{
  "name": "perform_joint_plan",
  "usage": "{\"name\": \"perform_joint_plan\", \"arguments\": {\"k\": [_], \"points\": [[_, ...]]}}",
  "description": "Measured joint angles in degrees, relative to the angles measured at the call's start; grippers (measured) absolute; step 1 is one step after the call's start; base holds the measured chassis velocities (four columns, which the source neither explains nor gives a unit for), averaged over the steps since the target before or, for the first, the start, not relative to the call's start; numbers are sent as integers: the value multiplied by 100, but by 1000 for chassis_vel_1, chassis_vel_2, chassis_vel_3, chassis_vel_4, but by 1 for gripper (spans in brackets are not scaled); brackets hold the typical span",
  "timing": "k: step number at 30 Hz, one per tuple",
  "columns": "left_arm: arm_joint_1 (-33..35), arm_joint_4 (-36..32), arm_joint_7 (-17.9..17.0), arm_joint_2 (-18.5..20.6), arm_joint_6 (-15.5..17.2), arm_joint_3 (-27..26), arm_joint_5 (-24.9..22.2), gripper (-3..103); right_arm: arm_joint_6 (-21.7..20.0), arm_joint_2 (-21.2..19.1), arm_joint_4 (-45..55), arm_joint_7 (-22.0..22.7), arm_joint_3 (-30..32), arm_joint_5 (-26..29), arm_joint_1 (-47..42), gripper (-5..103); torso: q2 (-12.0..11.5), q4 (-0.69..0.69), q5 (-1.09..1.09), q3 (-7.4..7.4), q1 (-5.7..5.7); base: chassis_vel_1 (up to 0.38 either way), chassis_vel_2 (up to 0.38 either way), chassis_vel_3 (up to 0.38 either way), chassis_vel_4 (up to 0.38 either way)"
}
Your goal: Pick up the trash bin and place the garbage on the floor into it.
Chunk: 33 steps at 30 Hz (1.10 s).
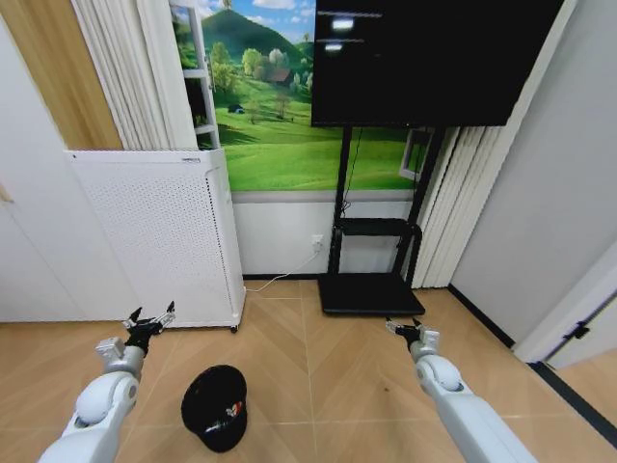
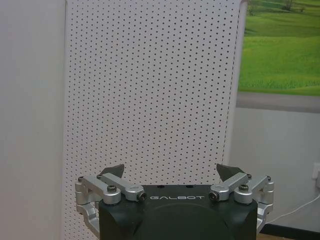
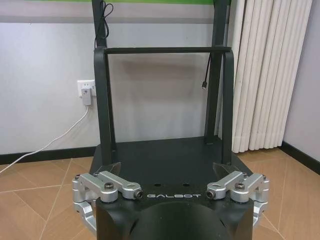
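Observation:
The trash bin (image 1: 214,407), small, black and round, stands on the floor (image 1: 308,386) low in the head view, just right of my left forearm. A small red-and-white bit of garbage (image 1: 231,411) shows at its mouth. My left gripper (image 1: 150,320) hangs open above the floor, up and left of the bin and apart from it. In the left wrist view the left gripper (image 2: 172,172) faces the white perforated appliance with nothing between its fingers. My right gripper (image 1: 405,329) is open too, farther right. The right gripper (image 3: 167,170) points at the black TV stand base.
A white perforated appliance (image 1: 159,231) stands against the wall at left. The black TV stand (image 1: 371,289) with its screen (image 1: 434,58) is at centre right, a cable running from the appliance to a wall socket (image 3: 86,90). Curtains (image 3: 265,75) hang at right. Parquet lies between my arms.

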Motion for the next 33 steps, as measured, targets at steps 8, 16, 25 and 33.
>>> {"name": "perform_joint_plan", "arguments": {"k": [8,16,25,33], "points": [[0,0,0,0,0,0,0,100,0,0,0,0,0,0,0,100,242,0,0,158,86,0,0,0,0],[0,0,0,0,0,0,0,100,0,0,0,0,0,0,0,100,483,0,0,303,181,0,0,0,0],[0,0,0,0,0,0,0,100,0,0,-1,0,0,0,0,100,688,1,0,431,258,0,0,0,0],[0,0,0,0,0,0,0,100,0,0,0,0,0,0,0,100,875,0,0,545,331,0,0,0,0]]}}
